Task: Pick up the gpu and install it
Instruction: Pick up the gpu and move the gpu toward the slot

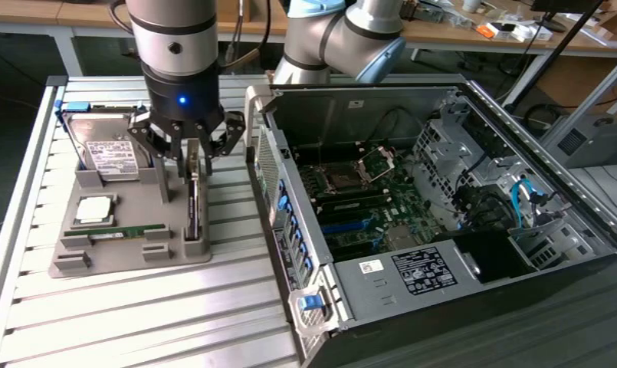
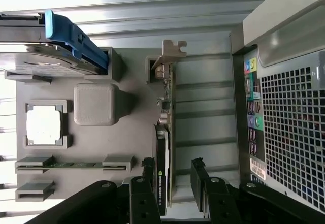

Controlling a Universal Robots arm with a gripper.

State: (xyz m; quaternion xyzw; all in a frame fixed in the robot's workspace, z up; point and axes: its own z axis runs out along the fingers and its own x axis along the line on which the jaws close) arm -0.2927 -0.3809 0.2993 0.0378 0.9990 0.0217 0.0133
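My tool [image 2: 171, 167] hangs open, one finger on each side of the gpu [image 2: 166, 107], not clamping it. The card stands on edge in a grey holder [image 1: 114, 257], which leaves both faces free to pinch. Its long axis runs alongside the open computer case [image 1: 411, 192], with the bracket end toward the hard drive [image 1: 109, 149].

The exterior view is taken from high up, angled down over the slatted counter [image 1: 134, 307], with the grey holder tray [image 1: 114, 261] at the exterior view's left and the open computer case [image 1: 390, 107] at its right. The wrist view is aimed straight down past the end effector [image 2: 172, 165], close above the tray. The tray and the case's rear are shared.
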